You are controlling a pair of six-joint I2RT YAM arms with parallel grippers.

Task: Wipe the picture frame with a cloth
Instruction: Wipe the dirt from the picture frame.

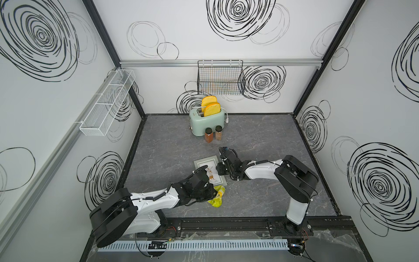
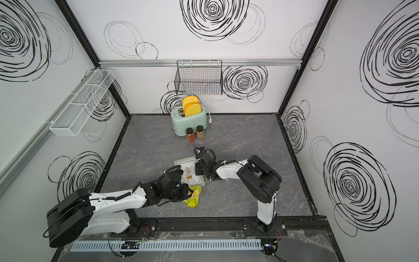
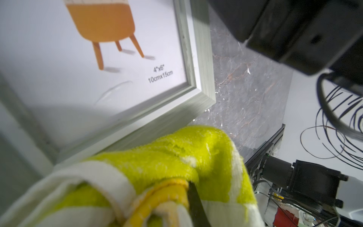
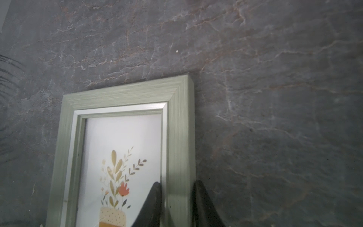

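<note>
Left wrist: fuzzy cloth [image 3: 186,153] (striped) beside grained frame [image 3: 200,59].

1 frame [image 1: 210,163], 1 cloth [image 1: 216,196], 1 toaster [image 1: 206,124], 2 toasts [image 1: 212,109], 2 jars [image 1: 208,135].

This is a robotics lab test cell dressed as a kitchen corner. White panel walls [image 1: 40,36] carry printed black scribble swirls, held in black and aluminium framing [image 1: 158,63]. Two robot arms [image 1: 154,198] are bolted to a track [image 1: 226,224] at the 6 o'clock edge of a marble-look table [image 1: 260,140], beside a slotted cable duct [image 1: 192,245]. At 12 o'clock stand a mint toaster [image 1: 206,123] and spice jars [image 1: 208,135] under a black wire basket [image 1: 220,78].
</note>
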